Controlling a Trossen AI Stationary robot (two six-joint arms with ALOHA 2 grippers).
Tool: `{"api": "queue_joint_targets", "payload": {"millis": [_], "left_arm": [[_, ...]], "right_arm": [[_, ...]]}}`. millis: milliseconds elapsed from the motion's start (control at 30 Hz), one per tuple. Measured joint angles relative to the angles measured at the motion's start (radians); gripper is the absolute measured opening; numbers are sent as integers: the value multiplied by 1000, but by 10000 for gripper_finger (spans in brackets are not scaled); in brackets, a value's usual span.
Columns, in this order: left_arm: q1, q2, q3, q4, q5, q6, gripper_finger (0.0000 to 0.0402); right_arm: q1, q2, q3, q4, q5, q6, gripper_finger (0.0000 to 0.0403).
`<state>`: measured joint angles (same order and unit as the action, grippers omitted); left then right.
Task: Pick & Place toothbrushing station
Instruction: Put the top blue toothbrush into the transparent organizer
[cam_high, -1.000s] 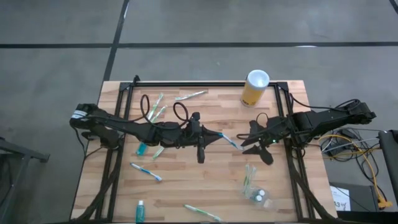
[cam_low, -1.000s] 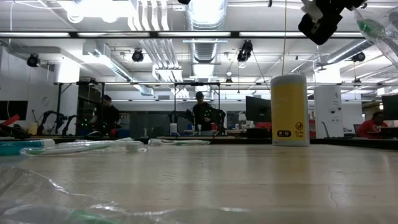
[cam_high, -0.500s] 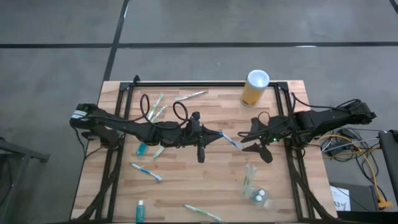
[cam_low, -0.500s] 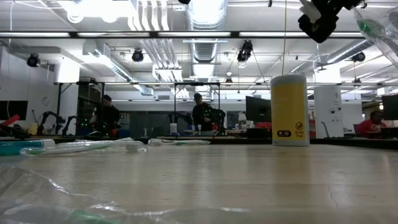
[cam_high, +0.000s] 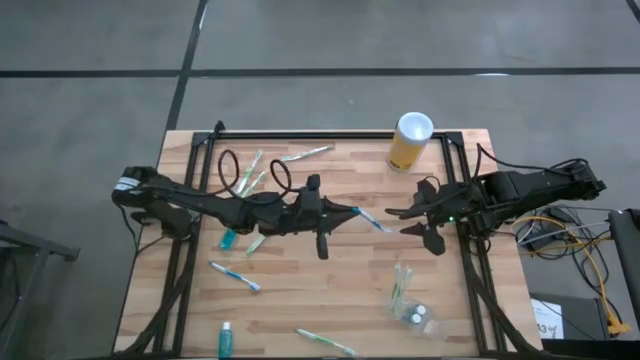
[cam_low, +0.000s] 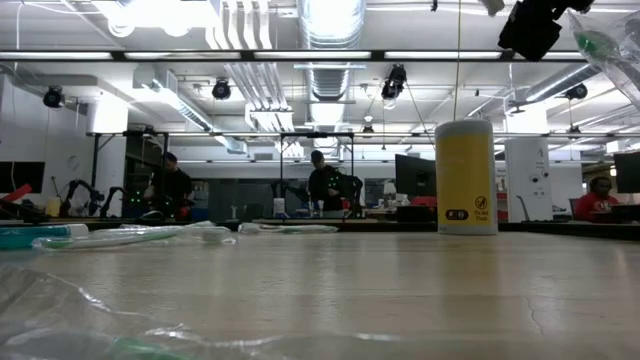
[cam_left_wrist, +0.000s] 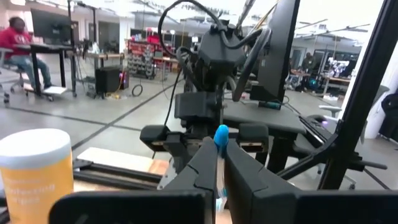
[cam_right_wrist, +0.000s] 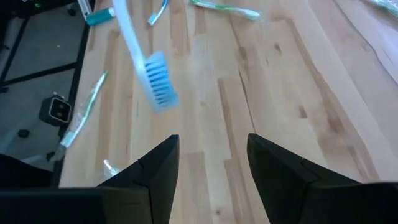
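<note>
My left gripper (cam_high: 348, 213) is over the table's middle, shut on a white-blue toothbrush (cam_high: 368, 221) whose bristle head (cam_right_wrist: 159, 85) points toward my right gripper. My right gripper (cam_high: 402, 221) is open and empty, just right of the brush head, its fingers standing apart from it. The clear cup (cam_high: 414, 314) lies on its side at the near right with white-capped tubes in it and a white-green toothbrush (cam_high: 400, 285) beside it. Teal tubes (cam_high: 228, 238) (cam_high: 226, 340) and further toothbrushes (cam_high: 235, 275) (cam_high: 249, 170) lie flat on the table. My left gripper pinches the toothbrush's handle (cam_left_wrist: 219, 155) between its two shut fingers, which run level from the table's left and lie across the brush. The brush sticks out past the fingertips toward the right, its blue head end (cam_left_wrist: 221, 132) free. It is lifted clear of the table.
A tall yellow cylinder with a white top (cam_high: 410, 140) stands at the far right edge. More toothbrushes lie at the far middle (cam_high: 307, 153) and the near edge (cam_high: 325, 342). Black frame rails (cam_high: 462, 170) run along the table's sides. People sit in the room behind (cam_low: 322, 186).
My right gripper has drawn back a little toward the table's right edge and up, away from the brush head. My left gripper has kept the toothbrush almost where it was.
</note>
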<state>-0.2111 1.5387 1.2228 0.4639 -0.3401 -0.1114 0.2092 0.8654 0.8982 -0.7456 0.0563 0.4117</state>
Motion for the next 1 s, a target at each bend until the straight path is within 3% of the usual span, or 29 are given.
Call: {"api": "queue_joint_targets", "payload": {"millis": [400,533,700,1000], "left_arm": [[0,0,0,24,2,23,2],[6,0,0,22,3,33,4],[20,13,0,22,2,-5,4],[19,18,0,-56,3,-23,19]], "right_arm": [[0,18,-9,46,0,44,185],[-1,48,-19,235,49,-41,185],[0,102,-19,420,-10,-142,185],[0,195,-22,306,-13,-62,185]]}}
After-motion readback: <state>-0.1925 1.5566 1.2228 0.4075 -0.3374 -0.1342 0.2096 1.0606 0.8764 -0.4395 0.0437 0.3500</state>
